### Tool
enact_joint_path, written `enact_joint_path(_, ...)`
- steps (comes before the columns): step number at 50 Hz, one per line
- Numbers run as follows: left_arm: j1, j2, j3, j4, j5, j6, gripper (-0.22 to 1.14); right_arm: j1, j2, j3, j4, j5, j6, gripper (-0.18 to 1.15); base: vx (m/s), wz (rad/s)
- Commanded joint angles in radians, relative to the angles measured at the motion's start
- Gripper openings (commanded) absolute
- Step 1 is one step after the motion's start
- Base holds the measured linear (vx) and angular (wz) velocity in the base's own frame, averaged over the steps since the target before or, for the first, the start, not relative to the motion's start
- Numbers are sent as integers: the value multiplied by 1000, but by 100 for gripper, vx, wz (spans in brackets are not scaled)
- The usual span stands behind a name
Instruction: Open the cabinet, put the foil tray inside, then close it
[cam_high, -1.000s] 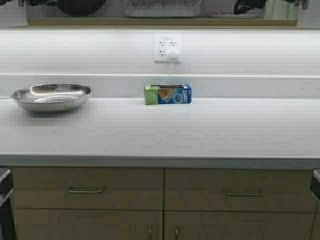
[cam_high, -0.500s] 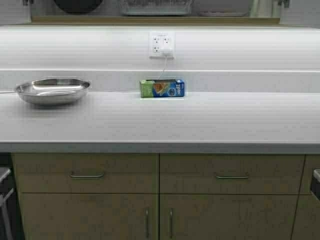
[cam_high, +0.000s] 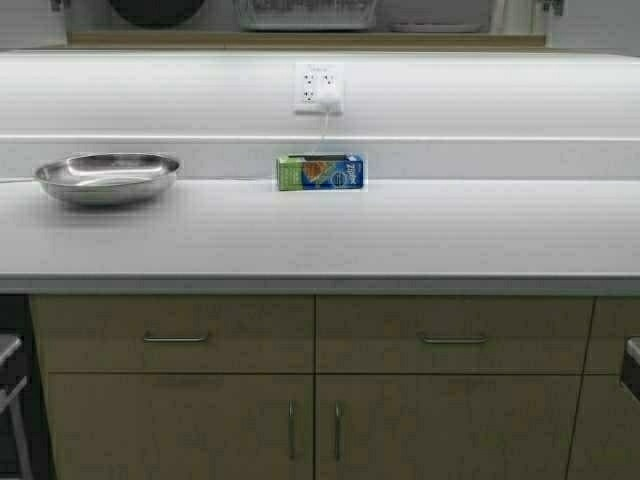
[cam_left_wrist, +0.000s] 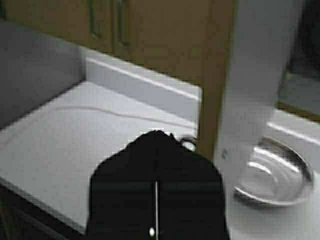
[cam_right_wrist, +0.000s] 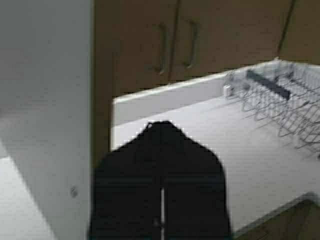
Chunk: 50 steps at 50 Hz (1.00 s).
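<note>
high view: white counter (cam_high: 330, 235) runs across the frame, steel bowl (cam_high: 107, 177) at its left, green-and-blue box (cam_high: 320, 171) against the backsplash below a wall outlet (cam_high: 318, 88) with a plug in it. above the backsplash the cabinet (cam_high: 300, 40) shows only its lower edge, with the foil tray (cam_high: 305, 13) visible inside, centred. drawers and tan base doors (cam_high: 300, 420) sit under the counter. left wrist view: left gripper (cam_left_wrist: 156, 190) with fingers pressed together, holding nothing, bowl off to one side. right wrist view: right gripper (cam_right_wrist: 161, 185) likewise closed and empty, wire rack (cam_right_wrist: 280, 102) on the counter beyond.
</note>
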<state>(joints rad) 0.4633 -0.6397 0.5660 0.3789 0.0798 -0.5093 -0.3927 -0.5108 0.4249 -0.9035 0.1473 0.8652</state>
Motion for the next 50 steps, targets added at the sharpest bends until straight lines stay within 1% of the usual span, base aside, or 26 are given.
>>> enact_joint_path(1, 40, 81, -155, 3, 3, 8, 4, -67, 71, -126, 3, -14, -3, 7, -4, -1)
enact_joint_path(11, 38, 268, -359, 2, -3, 9, 4, -71, 222, -256, 5, -21, -6, 7, -4, -2)
enact_joint_path(15, 38, 337, -416, -5, -12, 8, 4, -61, 278, -298, 15, -28, -5, 7, -3, -2)
enact_joint_path(21, -14, 417, -465, -5, -21, 8, 4, -40, 336, -330, 34, -28, -5, 7, -1, -1)
enact_joint_path(31, -98, 480, -479, -5, -31, 8, 4, 44, 400, -359, 34, -32, -6, 7, 0, 0)
enact_joint_path(35, -117, 479, -469, -5, -32, 8, 4, 89, 402, -362, 32, -32, -8, 7, 0, 0)
enact_joint_path(42, -161, 440, -430, -5, -41, 8, 4, 163, 379, -351, 29, -32, -9, 7, 0, 1)
enact_joint_path(50, -227, 347, -345, -5, -72, 8, 4, 255, 321, -308, 29, -32, -11, 7, 0, 0)
